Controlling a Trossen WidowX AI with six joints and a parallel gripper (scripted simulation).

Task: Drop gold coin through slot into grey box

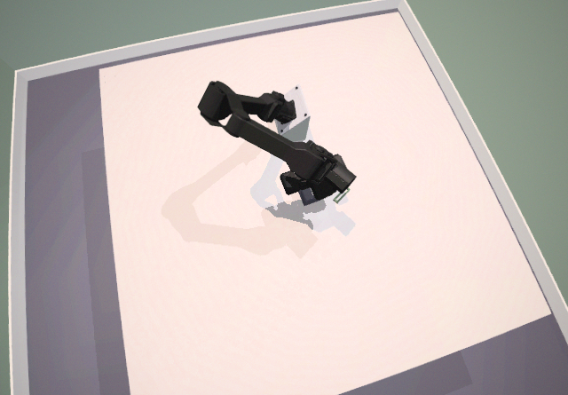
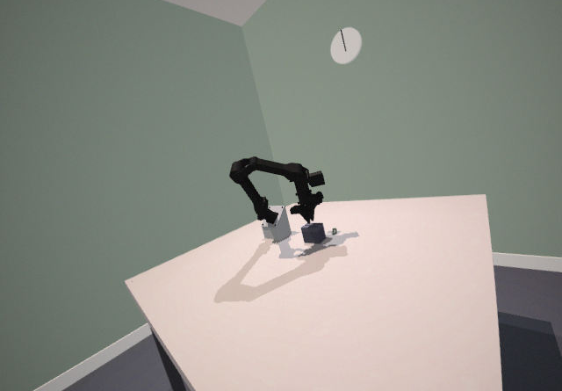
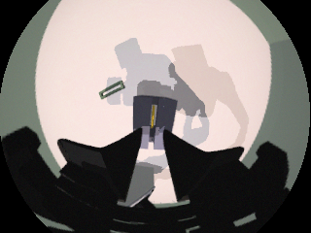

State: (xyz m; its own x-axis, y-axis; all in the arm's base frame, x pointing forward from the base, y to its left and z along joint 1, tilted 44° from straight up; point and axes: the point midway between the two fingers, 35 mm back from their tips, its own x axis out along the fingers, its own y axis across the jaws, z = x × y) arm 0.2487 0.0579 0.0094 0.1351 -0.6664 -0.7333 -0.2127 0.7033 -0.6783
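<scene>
The gripper (image 3: 154, 143) hangs open above the box (image 3: 155, 116), the coin (image 3: 154, 116) in its slot below the fingertips.

The pincer (image 3: 155, 149) and arm (image 1: 271, 140) look like matt black plastic with no shine. The coin (image 3: 152, 116) at frame centre has a smooth gold, metallic look. The box (image 2: 313, 232) is flat matt grey. The worktop (image 2: 363, 309) is smooth, pale pink and unglossed.
</scene>
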